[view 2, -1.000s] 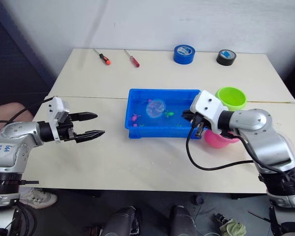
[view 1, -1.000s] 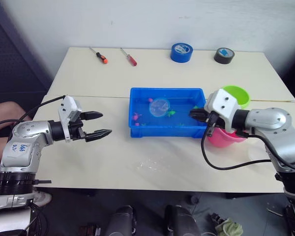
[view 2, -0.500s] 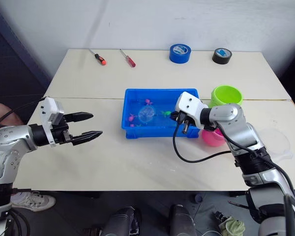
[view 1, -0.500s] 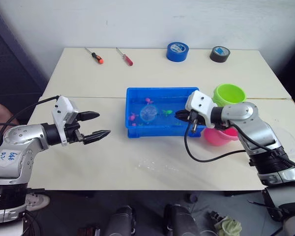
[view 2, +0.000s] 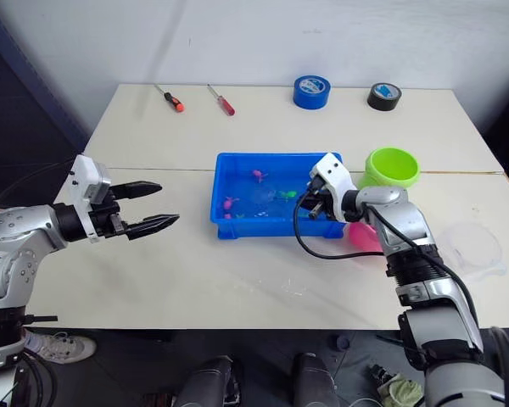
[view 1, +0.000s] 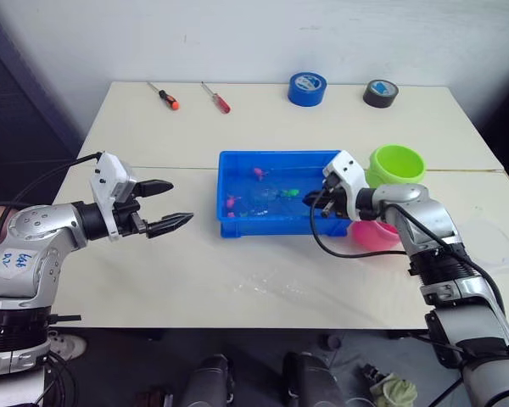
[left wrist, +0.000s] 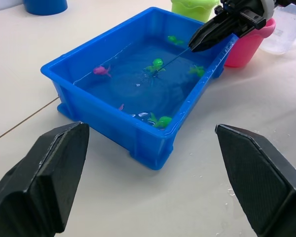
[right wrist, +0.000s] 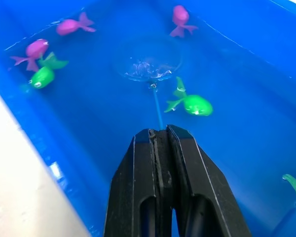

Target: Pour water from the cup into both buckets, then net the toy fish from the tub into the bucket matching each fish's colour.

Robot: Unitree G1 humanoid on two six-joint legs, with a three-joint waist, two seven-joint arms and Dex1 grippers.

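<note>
Net (right wrist: 148, 66) dips into the tub (view 1: 237, 227), clenched in right tool (right wrist: 160, 136); left tool (view 1: 174, 205) gapes, level.

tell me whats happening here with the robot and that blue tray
The right end effector is shut on the net and has its hoop dipped into the water of the blue tub, beside a green fish. Pink and green fish float around it; none is in the hoop. The left end effector is open over the table left of the tub, holding nothing. The green bucket and pink bucket stand at the tub's right end, and the clear cup lies further right.
</note>
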